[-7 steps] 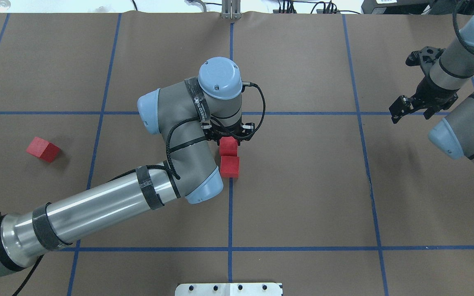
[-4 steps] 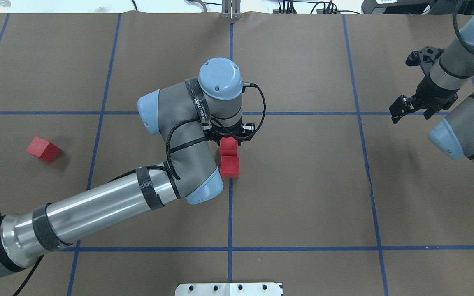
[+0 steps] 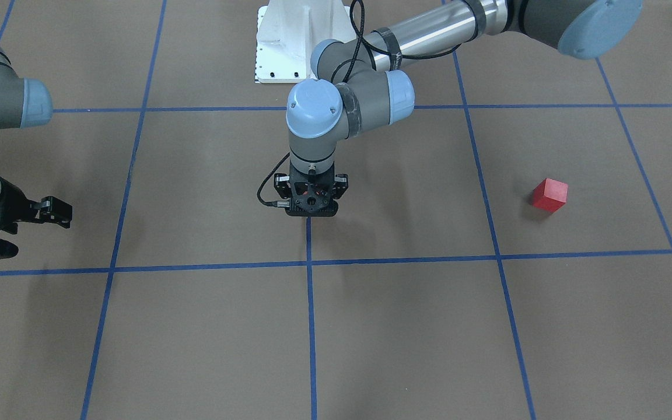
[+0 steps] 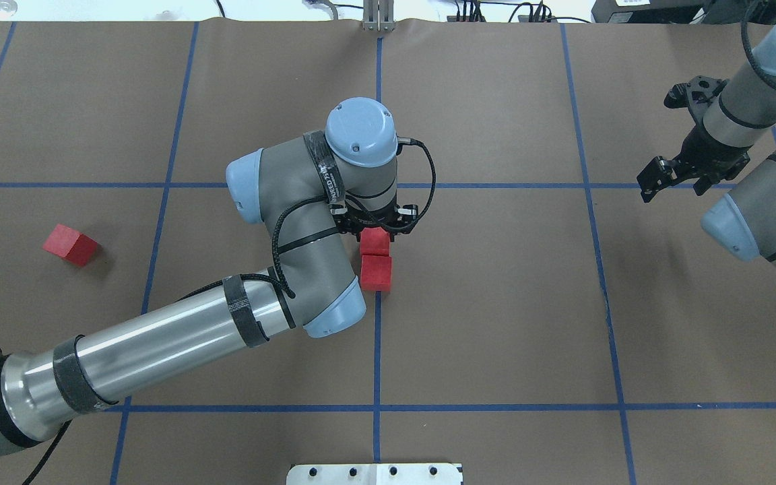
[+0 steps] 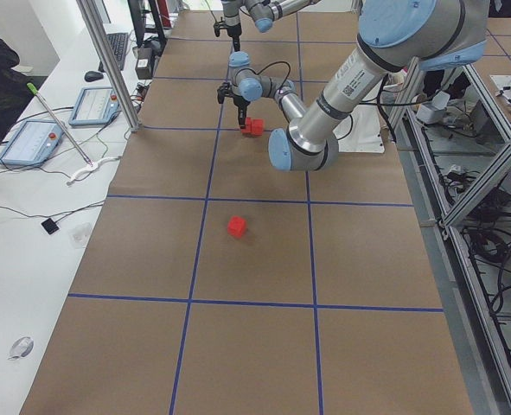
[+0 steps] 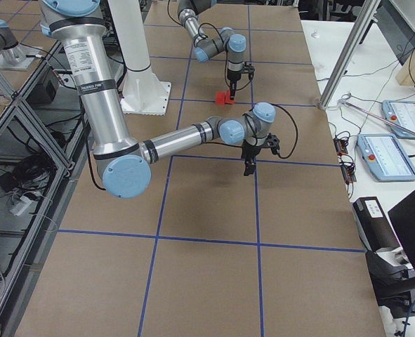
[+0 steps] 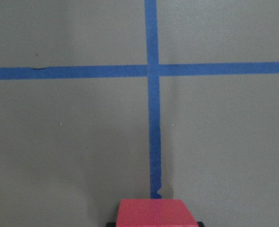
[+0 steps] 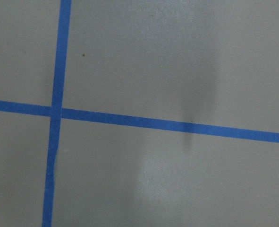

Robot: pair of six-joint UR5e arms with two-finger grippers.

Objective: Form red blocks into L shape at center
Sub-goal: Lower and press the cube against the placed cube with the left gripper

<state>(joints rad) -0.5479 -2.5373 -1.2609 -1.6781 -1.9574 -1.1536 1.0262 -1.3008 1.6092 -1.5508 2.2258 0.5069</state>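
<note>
Two of the red blocks (image 5: 253, 127) sit at the center (image 4: 377, 323), on the middle blue tape line (image 4: 378, 101). The nearer block (image 4: 376, 273) lies free on the brown floor. The farther block (image 4: 374, 242) touches its far face, so the pair makes a short straight row along the line. The third block (image 4: 70, 244) lies well apart on the robot's left, in the second grid square over, turned askew to the tape.

The left gripper (image 4: 375, 232) points straight down over the farther block and covers part of its top in the overhead view. In the front-facing view its black body hides both center blocks. In the left wrist view that block's top fills the lower edge, and the dark fingertips (image 7: 200, 223) sit tight against its two sides, so the left gripper pinches the farther block.

The right gripper (image 4: 675, 180) hangs above the floor far off on the robot's right, near a tape crossing (image 8: 56, 111), with its jaws spread wide. The right wrist view shows only brown floor and blue tape.

The white pedestal base (image 3: 289, 41) stands at the robot's edge of the table, on the same middle line.
</note>
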